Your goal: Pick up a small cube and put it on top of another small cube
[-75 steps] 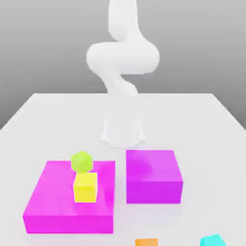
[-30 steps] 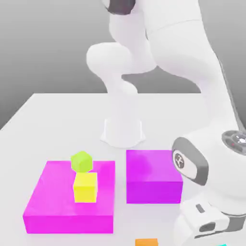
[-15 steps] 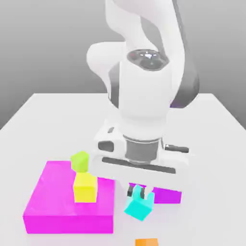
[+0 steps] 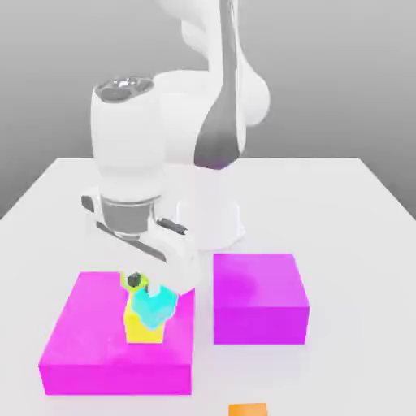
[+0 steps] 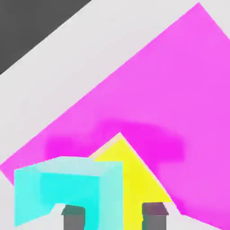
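The small cyan cube [image 4: 154, 305] rests on top of the yellow cube [image 4: 142, 329], shifted a little toward the exterior view's right. The yellow cube stands on the left magenta block [image 4: 81, 341]. My gripper [image 4: 148, 288] hangs straight over the pair with its fingers down around the cyan cube. In the hand view the gripper [image 5: 113, 215] stands open. One dark fingertip [image 5: 154, 215] is clear of the cyan cube [image 5: 67, 188], and the other overlaps it. The yellow cube [image 5: 134, 179] peeks out beneath, on the magenta block [image 5: 179, 90].
A second magenta block [image 4: 260, 301] lies to the exterior view's right of the first. A sliver of the lime-green cube [image 4: 127, 280] shows behind my fingers. An orange cube [image 4: 248, 409] sits at the front edge. The arm's white base [image 4: 213, 223] stands behind the blocks.
The gripper carried the cyan cube from in front of the right magenta block to the exterior view's left, onto the yellow cube. Its fingers have spread apart since.
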Robot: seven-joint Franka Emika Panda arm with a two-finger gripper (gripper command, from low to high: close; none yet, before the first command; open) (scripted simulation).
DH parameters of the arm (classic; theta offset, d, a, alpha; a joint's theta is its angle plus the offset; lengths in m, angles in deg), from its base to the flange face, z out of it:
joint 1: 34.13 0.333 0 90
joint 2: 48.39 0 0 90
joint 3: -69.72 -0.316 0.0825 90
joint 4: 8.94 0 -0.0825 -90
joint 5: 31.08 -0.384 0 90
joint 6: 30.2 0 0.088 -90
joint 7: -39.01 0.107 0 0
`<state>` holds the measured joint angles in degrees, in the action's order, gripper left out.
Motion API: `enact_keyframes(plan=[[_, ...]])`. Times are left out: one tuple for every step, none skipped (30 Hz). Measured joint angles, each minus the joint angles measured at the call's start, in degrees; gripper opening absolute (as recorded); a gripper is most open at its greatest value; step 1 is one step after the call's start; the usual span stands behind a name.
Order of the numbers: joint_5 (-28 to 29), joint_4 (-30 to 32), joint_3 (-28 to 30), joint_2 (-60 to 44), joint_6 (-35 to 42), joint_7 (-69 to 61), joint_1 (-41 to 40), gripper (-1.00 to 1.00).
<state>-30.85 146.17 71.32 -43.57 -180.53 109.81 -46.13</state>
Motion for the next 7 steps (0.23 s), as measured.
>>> enact_keyframes(plan=[[0.00, 0.00, 0.00, 0.00, 0.00, 0.00, 0.05, 1.00], [-0.01, 0.20, 0.04, -0.89, -1.07, 0.00, 0.11, 1.00], [0.08, 0.10, 0.10, -0.31, -0.38, 0.07, 0.09, 1.00], [0.20, -0.15, 0.13, 1.02, 1.19, 0.15, 0.05, 1.00], [0.29, -0.47, 0.14, 2.71, 3.21, 0.22, 0.00, 1.00], [0.36, -0.83, 0.14, 4.59, 5.45, 0.27, -0.03, 1.00], [0.39, -1.20, 0.12, 6.56, 7.80, 0.30, -0.04, 1.00]])
